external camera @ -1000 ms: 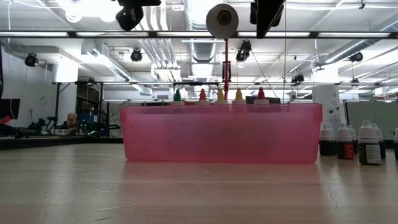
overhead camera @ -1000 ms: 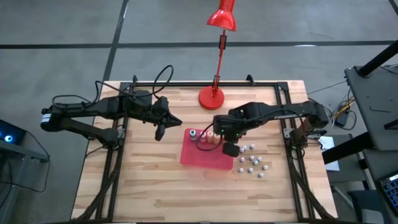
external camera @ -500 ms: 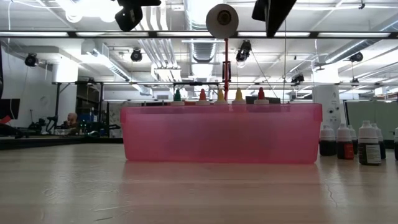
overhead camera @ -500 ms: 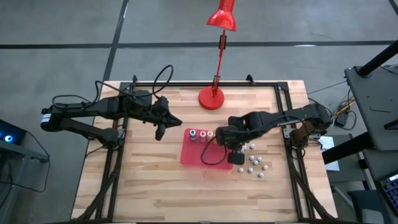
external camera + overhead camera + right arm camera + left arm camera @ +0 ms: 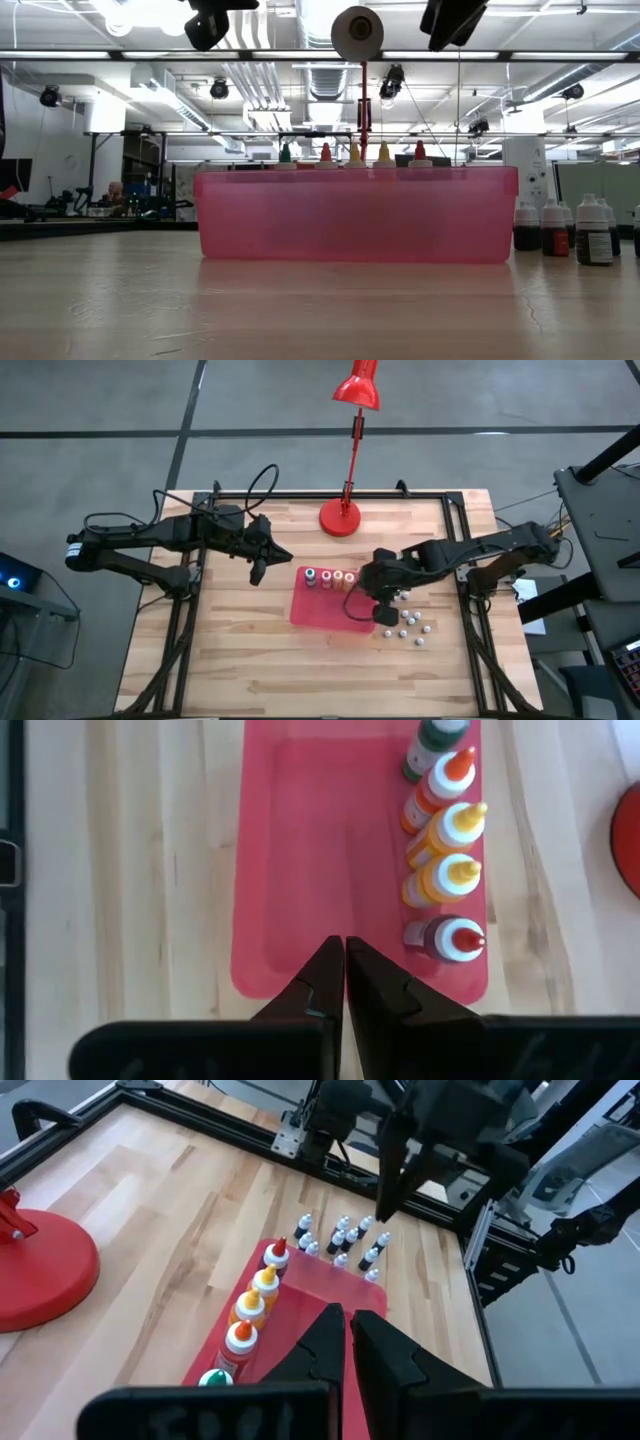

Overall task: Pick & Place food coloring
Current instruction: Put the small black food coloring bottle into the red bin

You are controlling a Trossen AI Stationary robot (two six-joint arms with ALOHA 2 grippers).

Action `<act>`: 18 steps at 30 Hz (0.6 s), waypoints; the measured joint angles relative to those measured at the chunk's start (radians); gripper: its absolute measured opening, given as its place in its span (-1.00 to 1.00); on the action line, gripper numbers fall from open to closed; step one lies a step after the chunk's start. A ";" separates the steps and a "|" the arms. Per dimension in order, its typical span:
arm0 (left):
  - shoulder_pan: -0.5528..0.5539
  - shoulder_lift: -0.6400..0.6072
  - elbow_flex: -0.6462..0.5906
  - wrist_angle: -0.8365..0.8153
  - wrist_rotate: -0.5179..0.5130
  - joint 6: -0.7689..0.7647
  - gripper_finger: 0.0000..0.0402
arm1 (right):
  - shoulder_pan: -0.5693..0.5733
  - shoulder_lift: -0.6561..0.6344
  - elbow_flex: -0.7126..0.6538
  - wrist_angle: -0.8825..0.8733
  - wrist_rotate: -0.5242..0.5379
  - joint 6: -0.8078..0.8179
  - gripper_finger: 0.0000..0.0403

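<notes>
Several food coloring bottles (image 5: 330,576) with green, orange, yellow and red caps (image 5: 445,850) stand upright in a row along the far side of the flat red tray (image 5: 320,610). My right gripper (image 5: 385,616) hangs shut and empty above the right part of the tray, pointing steeply down. In its wrist view the shut fingers (image 5: 344,970) are over the tray's bare floor (image 5: 330,870). My left gripper (image 5: 258,572) waits shut and empty in the air, left of the tray. Its wrist view looks along the bottle row (image 5: 250,1305).
A cluster of small dark bottles with white caps (image 5: 405,622) stands on the table just right of the tray, also seen in the low view (image 5: 560,228). A red desk lamp's base (image 5: 340,517) sits at the far middle. Bare wood lies near and left.
My right gripper has gone a little toward the near edge, over the right part of the tray. It has tipped up a little and stayed shut. The bottles and tray have not moved.
</notes>
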 joint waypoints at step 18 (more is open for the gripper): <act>0.000 0.000 0.000 0.001 0.000 -0.050 -1.00 | -0.003 -0.385 -0.375 0.265 -0.019 -0.051 -0.96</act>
